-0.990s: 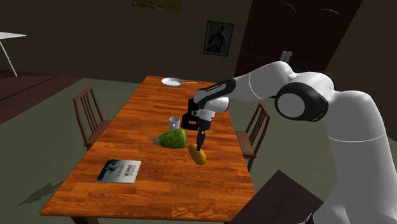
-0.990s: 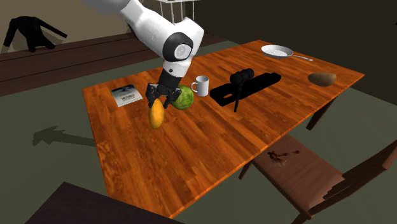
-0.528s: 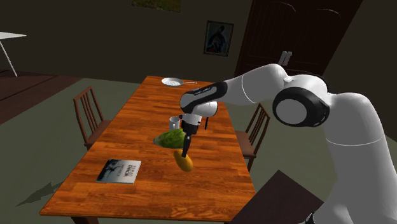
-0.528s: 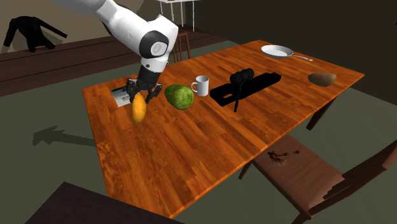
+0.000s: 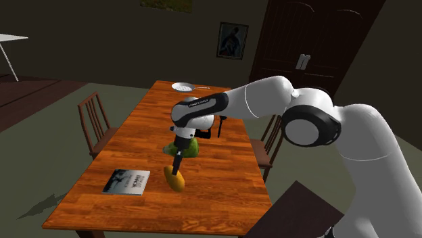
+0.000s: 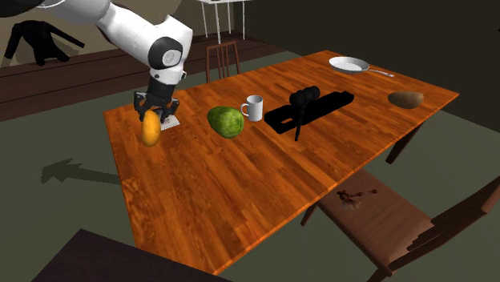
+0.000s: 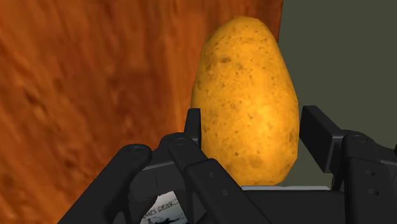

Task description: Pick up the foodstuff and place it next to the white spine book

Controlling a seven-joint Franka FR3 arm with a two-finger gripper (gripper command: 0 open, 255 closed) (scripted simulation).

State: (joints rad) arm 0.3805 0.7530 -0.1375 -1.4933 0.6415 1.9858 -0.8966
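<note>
An orange-yellow potato (image 5: 176,178) hangs just above the wooden table (image 5: 203,196), and my gripper (image 5: 176,168) is shut on its upper end. The book (image 5: 126,181), with a grey cover, lies flat a short way off toward the shoulder view's left. From the second exterior view the potato (image 6: 151,129) is under the gripper (image 6: 153,117), in front of the book (image 6: 171,123), which the hand partly hides. Up close, the black fingers (image 7: 195,129) clasp the speckled potato (image 7: 247,114); a corner of the book (image 7: 167,207) shows behind them.
A green melon (image 6: 227,121), a white mug (image 6: 253,107) and a long black object (image 6: 309,107) sit mid-table. Farther along are a white pan (image 6: 350,64) and a brown potato (image 6: 406,99). Chairs (image 5: 95,122) flank the table; a bench (image 6: 385,215) stands beside it.
The arm has carried the potato from beside the melon toward the book, leftward and nearer in the shoulder view. The fingers stay clasped on it.
</note>
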